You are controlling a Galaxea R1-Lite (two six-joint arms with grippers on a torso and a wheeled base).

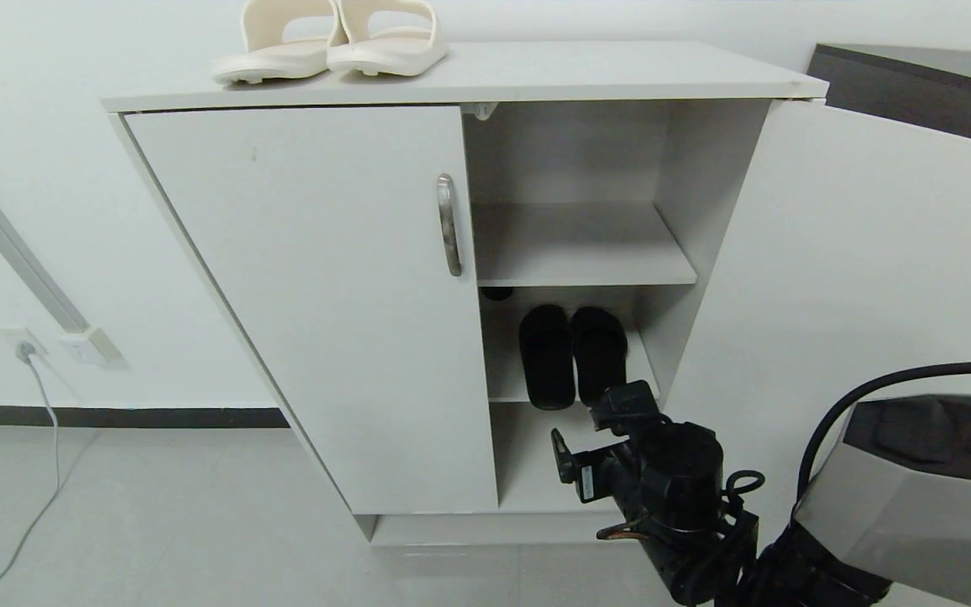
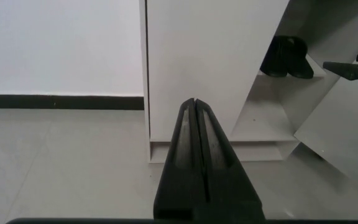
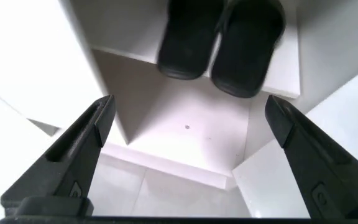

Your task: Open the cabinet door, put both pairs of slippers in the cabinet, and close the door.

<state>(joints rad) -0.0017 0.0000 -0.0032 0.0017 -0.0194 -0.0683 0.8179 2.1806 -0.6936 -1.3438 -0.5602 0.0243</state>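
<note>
Black slippers (image 1: 548, 358), two, inside cabinet (image 1: 308, 295); cream slippers (image 1: 384, 44), apparently two, on top.

A pair of black rubber slippers (image 1: 574, 354) lies on the white wooden cabinet's (image 1: 469, 72) lower shelf (image 1: 502, 371), just beyond the right pincer (image 1: 599, 430). A pair of cream foam slippers (image 1: 334, 42) sits atop the cabinet, far above and leftward. The open door (image 1: 856, 278) stands to the pincer's right.

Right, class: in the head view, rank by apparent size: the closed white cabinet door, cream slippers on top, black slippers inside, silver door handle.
Largest: closed white cabinet door
then cream slippers, cut off at the picture's edge
then black slippers, set deeper in, so true sizes stay unsure
smallest: silver door handle
</note>
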